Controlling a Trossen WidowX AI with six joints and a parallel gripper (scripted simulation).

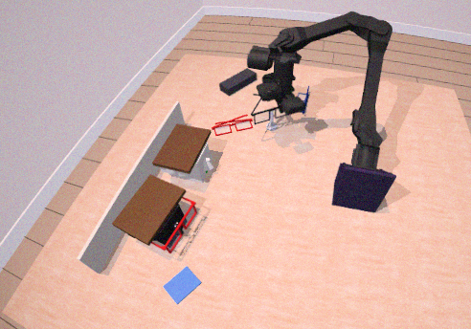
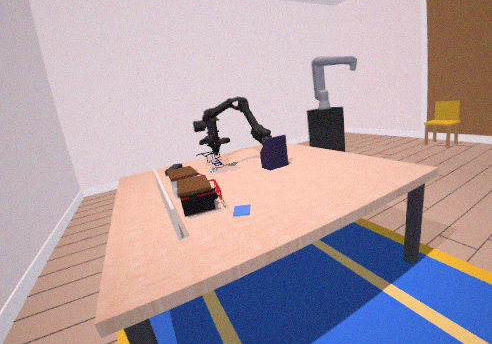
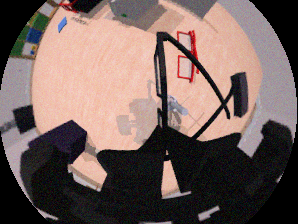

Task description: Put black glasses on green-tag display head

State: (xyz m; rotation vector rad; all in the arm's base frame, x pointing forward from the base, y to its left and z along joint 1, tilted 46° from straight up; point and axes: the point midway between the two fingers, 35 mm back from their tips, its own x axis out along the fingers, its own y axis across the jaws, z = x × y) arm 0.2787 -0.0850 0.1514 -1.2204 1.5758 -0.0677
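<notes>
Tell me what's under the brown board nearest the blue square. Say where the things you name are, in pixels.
Under that brown board (image 1: 149, 209) (image 2: 194, 186) is a black form (image 1: 168, 230) (image 2: 200, 205) (image 3: 90, 4), with red glasses (image 1: 179, 226) (image 2: 218, 189) (image 3: 68, 6) across its exposed side. The board covers its top, so whatever lies farther back can't be seen.
</notes>
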